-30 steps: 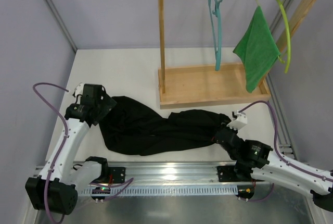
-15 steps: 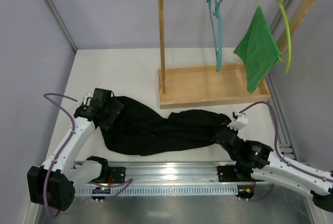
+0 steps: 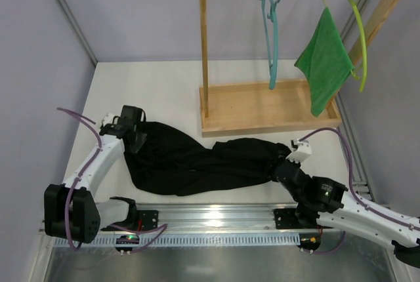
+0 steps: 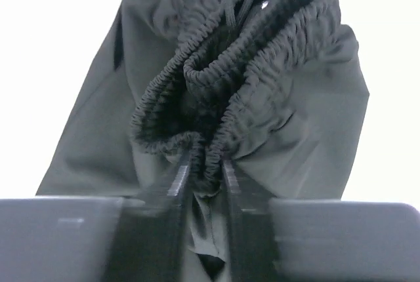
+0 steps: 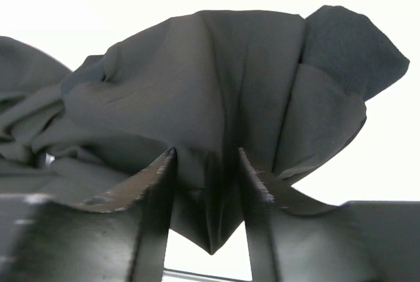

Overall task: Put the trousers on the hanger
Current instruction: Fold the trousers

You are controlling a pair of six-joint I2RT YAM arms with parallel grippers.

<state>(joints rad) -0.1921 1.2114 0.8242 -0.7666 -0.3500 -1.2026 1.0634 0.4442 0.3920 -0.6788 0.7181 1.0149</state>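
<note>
Left gripper (image 4: pixel 205 164) clamps the trousers (image 3: pixel 197 157) at the waistband (image 4: pixel 249 92), near the left edge of the table (image 3: pixel 151 85). Right gripper (image 5: pixel 207 154) straddles a leg fold (image 5: pixel 210 190), jaws apart; it wants a firm bite before lifting.

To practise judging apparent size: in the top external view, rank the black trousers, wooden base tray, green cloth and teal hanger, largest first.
1. Long black fabric trousers
2. Flat wooden base tray, a close second
3. Bright green square cloth
4. Thin teal plastic hanger, seen edge-on
</note>
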